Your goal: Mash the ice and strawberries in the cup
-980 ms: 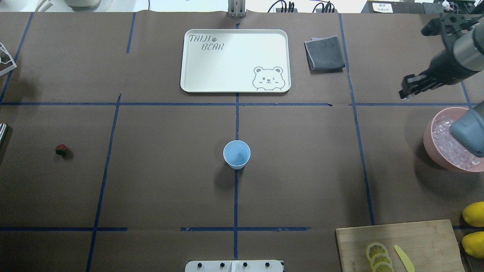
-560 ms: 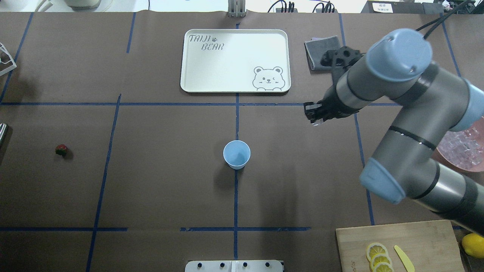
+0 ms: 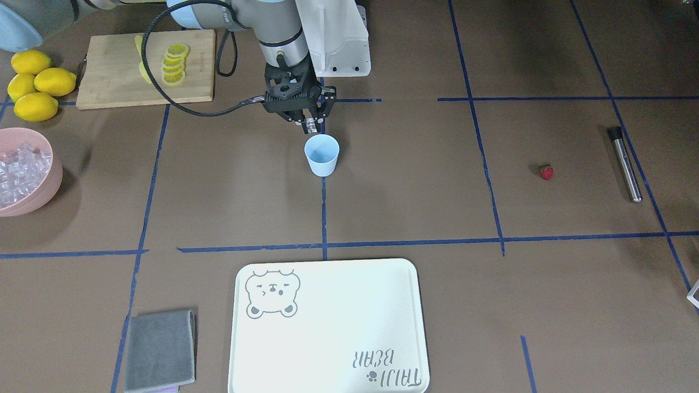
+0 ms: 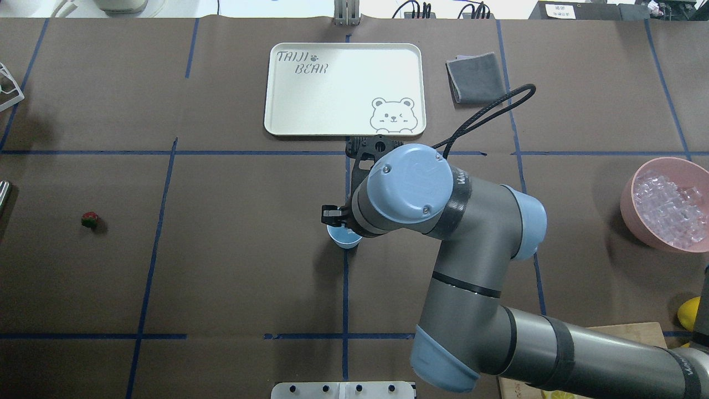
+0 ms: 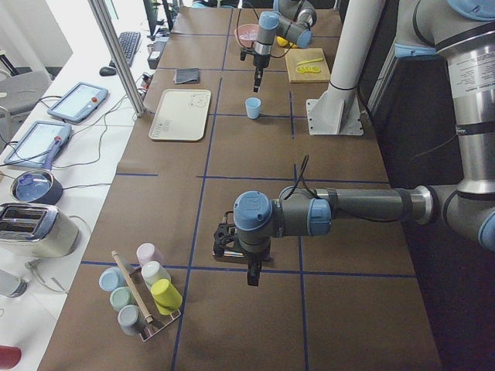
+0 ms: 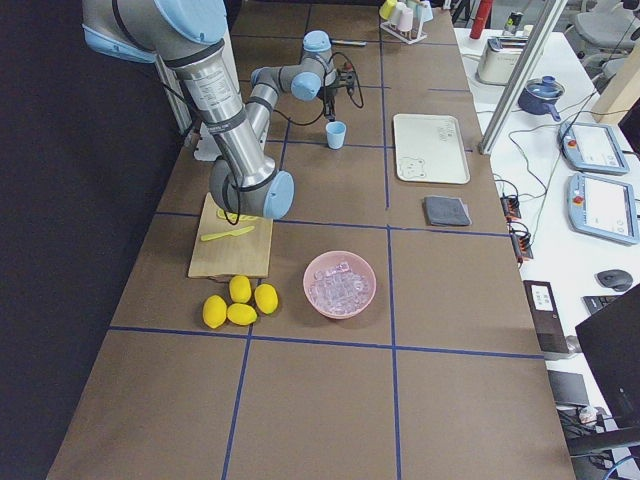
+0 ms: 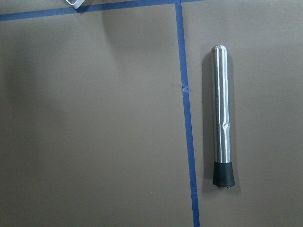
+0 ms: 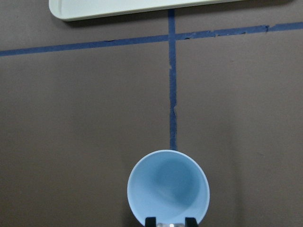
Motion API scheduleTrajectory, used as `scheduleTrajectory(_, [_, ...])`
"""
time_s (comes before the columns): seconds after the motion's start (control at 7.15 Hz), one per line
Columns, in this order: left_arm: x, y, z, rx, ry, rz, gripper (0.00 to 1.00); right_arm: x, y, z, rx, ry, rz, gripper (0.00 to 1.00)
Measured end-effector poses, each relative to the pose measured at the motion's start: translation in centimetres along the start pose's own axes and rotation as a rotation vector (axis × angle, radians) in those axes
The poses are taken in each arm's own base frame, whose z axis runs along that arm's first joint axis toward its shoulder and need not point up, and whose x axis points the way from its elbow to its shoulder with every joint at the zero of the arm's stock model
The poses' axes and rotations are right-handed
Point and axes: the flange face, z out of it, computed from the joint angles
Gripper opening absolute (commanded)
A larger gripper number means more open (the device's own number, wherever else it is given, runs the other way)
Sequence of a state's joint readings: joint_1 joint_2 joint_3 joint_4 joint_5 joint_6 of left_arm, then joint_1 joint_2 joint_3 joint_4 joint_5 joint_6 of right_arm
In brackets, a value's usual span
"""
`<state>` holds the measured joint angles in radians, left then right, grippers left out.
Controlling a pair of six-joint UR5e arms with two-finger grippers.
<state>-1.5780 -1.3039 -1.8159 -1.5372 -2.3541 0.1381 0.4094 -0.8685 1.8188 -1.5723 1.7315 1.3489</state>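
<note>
Right pincer [image 3: 310, 129] holds ice over the cup, seen just above the middle of the front-facing view.

The right pincer points down, its fingertips [image 8: 150, 221] pinching a small clear ice cube [image 8: 169, 224] just above the near rim of the light-blue cup [image 3: 322, 155], which stands upright on the brown surface [image 3: 437, 207] on a blue tape line. The strawberry [image 3: 546, 172] lies alone at that view's right, near a steel rod [image 7: 221, 113] lying flat. At the left edge a pink bowl [image 3: 48, 188] is full of ice [image 3: 19, 166]. A cream tray [image 3: 327, 327] sits at the bottom centre. The left pincer [image 5: 253, 274] hangs low over the surface in the foreground of the left side view; I cannot tell whether it is spread or pressed together.
</note>
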Motion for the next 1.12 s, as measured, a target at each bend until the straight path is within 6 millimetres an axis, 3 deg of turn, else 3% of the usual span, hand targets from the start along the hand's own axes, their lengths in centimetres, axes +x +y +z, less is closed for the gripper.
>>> scheduleTrajectory(0.56, [0.0,0.1,0.1,-0.001,0.0,0.0,1.0,-1.1,0.2,1.7,0.047,0.033,0.001,0.14])
scheduleTrajectory(0.7, [0.0,0.0,0.1,-0.001,0.001,0.001,1.0,-0.9,0.1,2.0,0.056,0.042,0.001,0.74])
scheduleTrajectory(0.84, [0.0,0.1,0.1,-0.002,0.001,0.001,1.0,-0.8,0.0,2.4,0.058,0.049,0.001,0.99])
scheduleTrajectory(1.12, [0.1,0.1,0.2,-0.003,0.006,0.0,1.0,-0.9,0.2,2.9,0.059,0.057,-0.001,0.99])
